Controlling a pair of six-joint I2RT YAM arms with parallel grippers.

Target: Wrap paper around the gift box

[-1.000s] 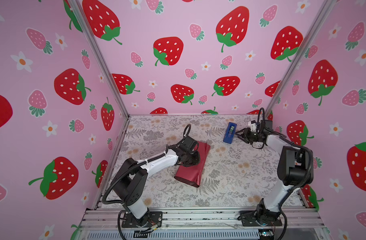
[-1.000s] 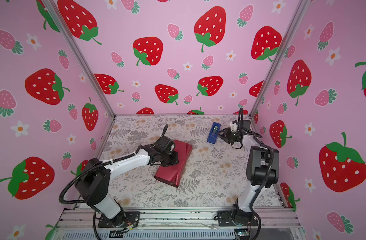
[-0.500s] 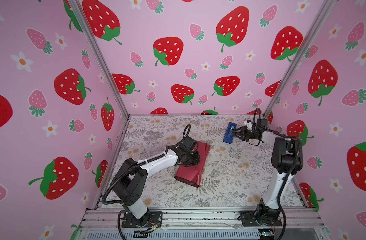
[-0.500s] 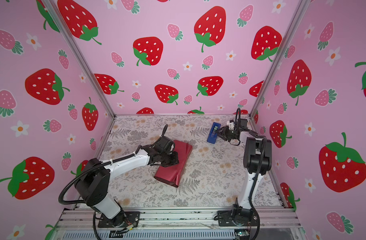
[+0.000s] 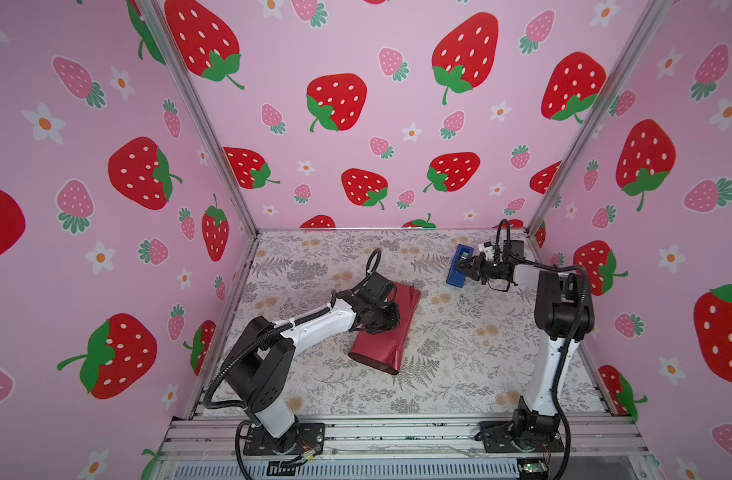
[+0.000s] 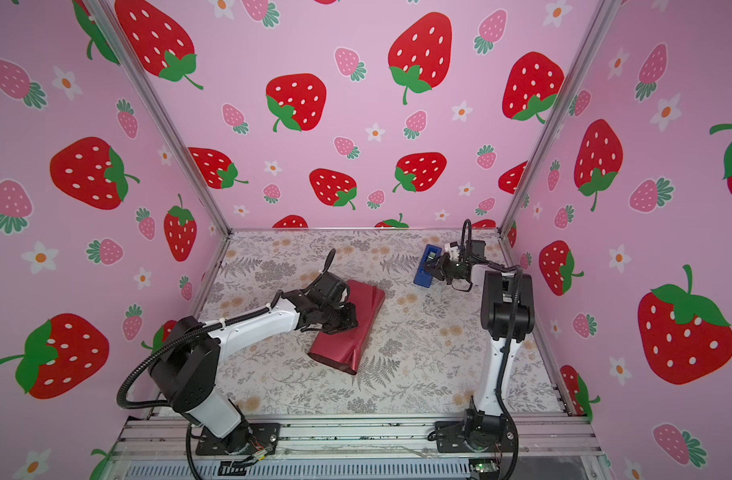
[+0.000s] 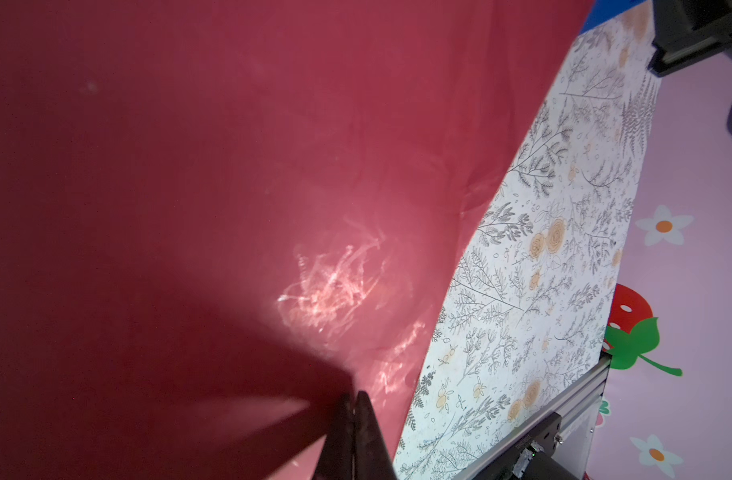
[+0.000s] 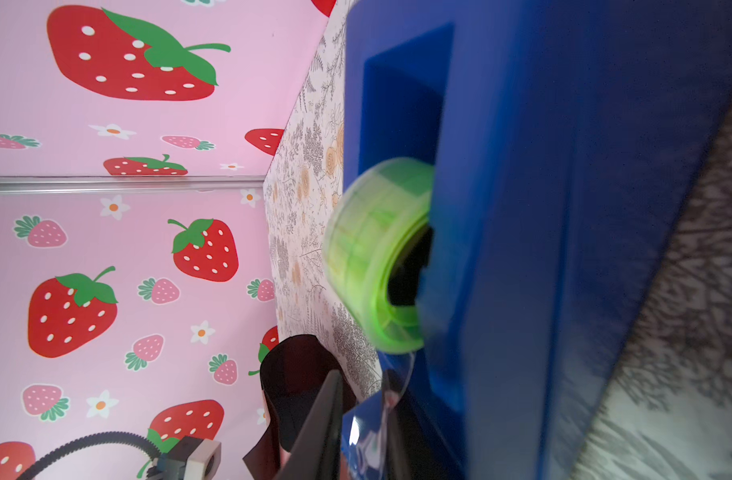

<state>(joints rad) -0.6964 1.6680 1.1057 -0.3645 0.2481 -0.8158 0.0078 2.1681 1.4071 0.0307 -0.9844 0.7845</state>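
Observation:
The maroon paper (image 5: 399, 332) (image 6: 362, 332) lies folded into a long bundle mid-table, with its near end (image 5: 378, 365) open. The gift box is hidden inside it. My left gripper (image 5: 391, 320) (image 6: 349, 322) rests shut on top of the bundle, and its tips (image 7: 353, 397) press the paper (image 7: 231, 166). At the back right, my right gripper (image 5: 464, 269) (image 6: 431, 269) is at the blue tape dispenser (image 5: 455, 279) (image 6: 421, 279). In the right wrist view its jaws (image 8: 362, 386) stand a narrow gap apart, with the clear tape strip (image 8: 372, 415) between them, below the green roll (image 8: 376, 257).
The floral table (image 5: 459, 353) is walled in by strawberry panels on three sides. An aluminium rail (image 5: 397, 428) runs along the front edge and carries both arm bases. The dispenser sits near the back right corner post (image 5: 534, 224).
My right gripper has reached left onto the tape dispenser and its jaws have narrowed around the tape. The left arm and the paper bundle have not moved.

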